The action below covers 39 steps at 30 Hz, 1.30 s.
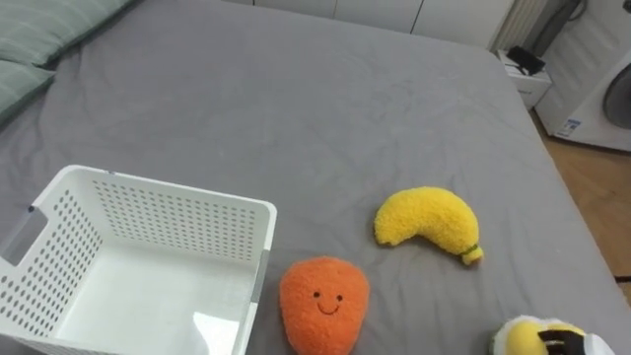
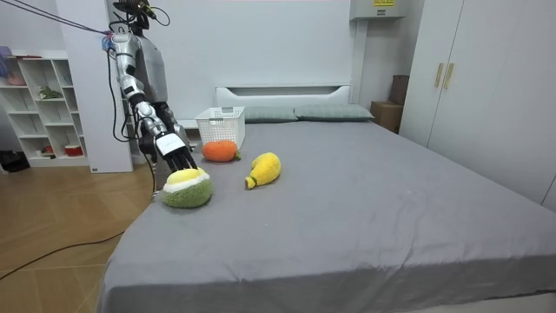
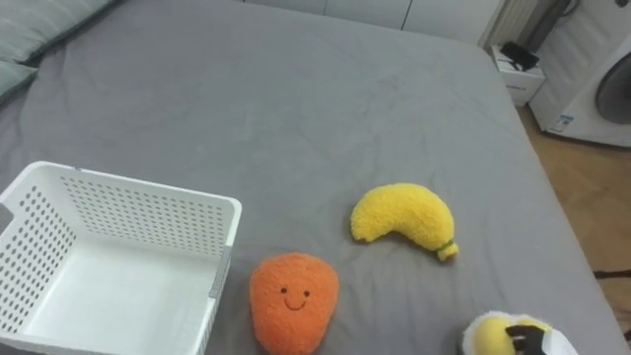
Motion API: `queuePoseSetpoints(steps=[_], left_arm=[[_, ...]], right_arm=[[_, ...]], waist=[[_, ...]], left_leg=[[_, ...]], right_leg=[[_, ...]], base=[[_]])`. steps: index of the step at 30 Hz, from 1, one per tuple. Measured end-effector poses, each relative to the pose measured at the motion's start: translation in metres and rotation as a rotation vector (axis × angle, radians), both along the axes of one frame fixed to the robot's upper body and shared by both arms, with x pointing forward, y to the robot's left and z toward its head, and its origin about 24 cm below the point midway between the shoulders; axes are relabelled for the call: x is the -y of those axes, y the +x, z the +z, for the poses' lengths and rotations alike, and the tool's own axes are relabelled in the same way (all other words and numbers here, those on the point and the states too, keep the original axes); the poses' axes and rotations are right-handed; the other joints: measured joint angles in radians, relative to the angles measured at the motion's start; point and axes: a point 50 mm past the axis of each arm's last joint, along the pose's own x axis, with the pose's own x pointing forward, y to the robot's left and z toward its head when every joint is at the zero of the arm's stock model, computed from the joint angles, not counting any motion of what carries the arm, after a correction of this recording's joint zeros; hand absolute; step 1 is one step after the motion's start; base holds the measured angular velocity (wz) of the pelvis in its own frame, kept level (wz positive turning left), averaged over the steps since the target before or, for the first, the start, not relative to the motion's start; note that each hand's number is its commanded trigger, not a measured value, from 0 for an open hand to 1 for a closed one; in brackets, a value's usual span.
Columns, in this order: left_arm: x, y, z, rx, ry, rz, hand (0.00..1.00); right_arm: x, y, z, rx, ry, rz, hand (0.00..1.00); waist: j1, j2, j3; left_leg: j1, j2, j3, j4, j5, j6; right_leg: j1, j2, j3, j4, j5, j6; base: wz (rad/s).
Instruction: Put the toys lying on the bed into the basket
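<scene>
Left eye view: taken from the robot's head at the long side of the bed [image 1: 325, 108], aimed down across it; pillows [image 1: 49, 30] are kept at upper left
Right eye view: set just right of the left eye, with the same aim and nearness
Room view: set well back off the bed's foot, faced towards the headboard [image 2: 282, 89]; part of the robot is taken in at the room view's left
Shared by the eye views: white basket [image 1: 148, 212], orange toy [image 1: 323, 301], yellow toy [image 1: 429, 222], round toy [image 1: 518, 335] cut by the lower edge
Shared with the room view: the same basket and toys, seen from farther off
</scene>
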Motion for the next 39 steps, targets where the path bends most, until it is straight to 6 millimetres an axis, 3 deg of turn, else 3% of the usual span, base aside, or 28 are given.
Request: queuePoseSetpoints(steps=[17,31,34,39], left_arm=[[-0.005,0.002,0.002,0.015,0.019,0.015,0.00],[-0.012,-0.003,0.004,0.012,0.049,0.033,0.00],[-0.012,-0.003,0.004,0.016,0.047,0.033,0.00],[-0.007,-0.003,0.003,0.014,0.032,0.010,0.00]], right_arm=[[0.003,-0.006,-0.001,-0.022,-0.026,0.005,1.00],[0.005,-0.005,0.001,0.001,-0.017,-0.017,1.00],[0.007,0.002,0.005,0.050,0.010,-0.041,1.00],[0.004,0.041,0.033,0.250,0.041,-0.002,1.00]], waist=[[-0.005,0.010,-0.0020],[-0.012,0.028,-0.0113],[-0.014,0.032,-0.0115],[-0.030,0.041,-0.0080]], left_leg=[[-0.002,0.000,-0.009,-0.001,0.000,0.000],[-0.001,-0.001,-0.012,-0.001,0.001,0.001],[0.000,-0.002,-0.010,-0.001,0.002,0.002],[-0.003,-0.003,0.001,-0.001,0.004,0.005]], right_leg=[[-0.001,-0.001,-0.008,0.002,0.000,0.000],[0.000,-0.003,-0.013,0.005,0.000,0.000],[-0.002,-0.004,-0.011,0.008,0.000,0.000],[-0.015,-0.006,-0.003,0.019,0.000,0.000]], base=[[0.00],[0.00],[-0.01],[-0.06]])
